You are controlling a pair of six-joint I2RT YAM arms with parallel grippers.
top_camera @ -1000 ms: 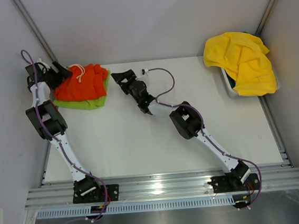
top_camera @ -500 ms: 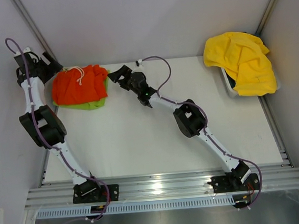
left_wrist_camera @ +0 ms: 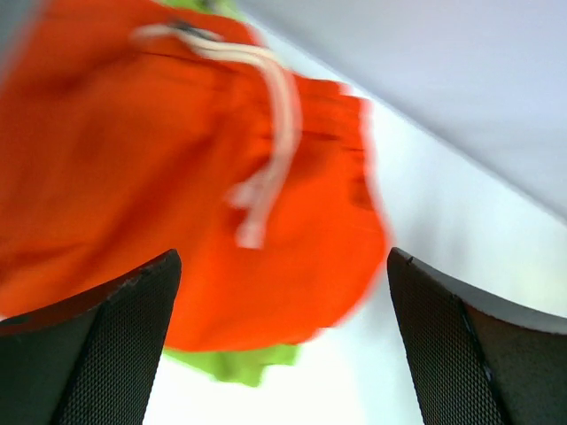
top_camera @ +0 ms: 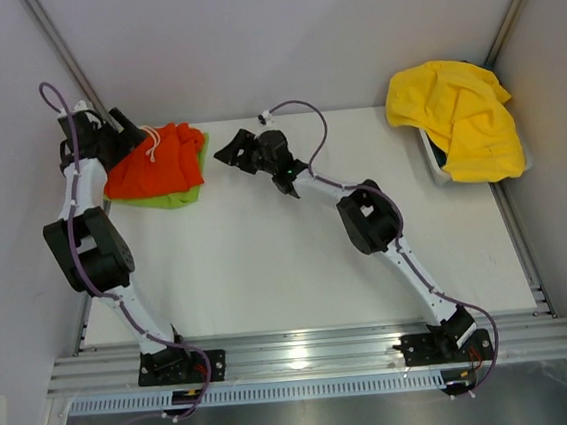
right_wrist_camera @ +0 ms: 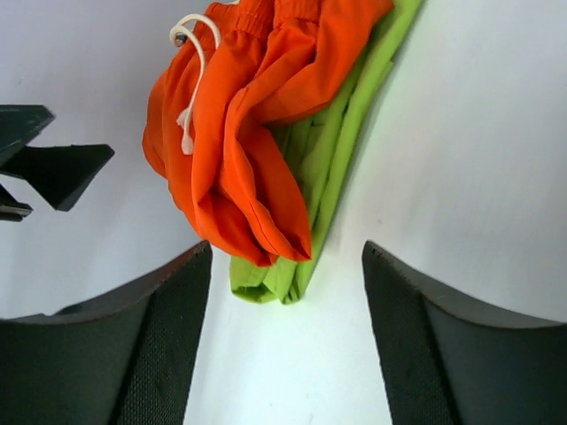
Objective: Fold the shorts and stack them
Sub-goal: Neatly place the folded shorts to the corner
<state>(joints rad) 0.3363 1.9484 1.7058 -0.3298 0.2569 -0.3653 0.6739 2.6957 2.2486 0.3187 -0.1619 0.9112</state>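
Observation:
The shorts lie stacked at the table's back left: an orange-red pair point(top_camera: 153, 163) with a white drawstring point(left_wrist_camera: 266, 133) on top of a lime-green pair point(top_camera: 176, 195). My left gripper point(top_camera: 126, 137) hovers at the stack's back left corner, open, with the orange cloth point(left_wrist_camera: 177, 177) and a green edge point(left_wrist_camera: 235, 363) showing below its spread fingers point(left_wrist_camera: 106, 345). My right gripper point(top_camera: 232, 149) is just right of the stack, open and empty. It faces the folded end of the orange pair point(right_wrist_camera: 248, 133) and the green pair point(right_wrist_camera: 328, 159). The shorts touch neither gripper.
A yellow cloth point(top_camera: 460, 115) is draped over a white bin point(top_camera: 434, 163) at the back right corner. Grey walls close in the table at the back and both sides. A metal rail point(top_camera: 307, 351) runs along the near edge by the arm bases.
The left gripper swung out to the left of the stack and came back to its back left corner. The right arm moved only a little, its gripper staying near the stack's right side.

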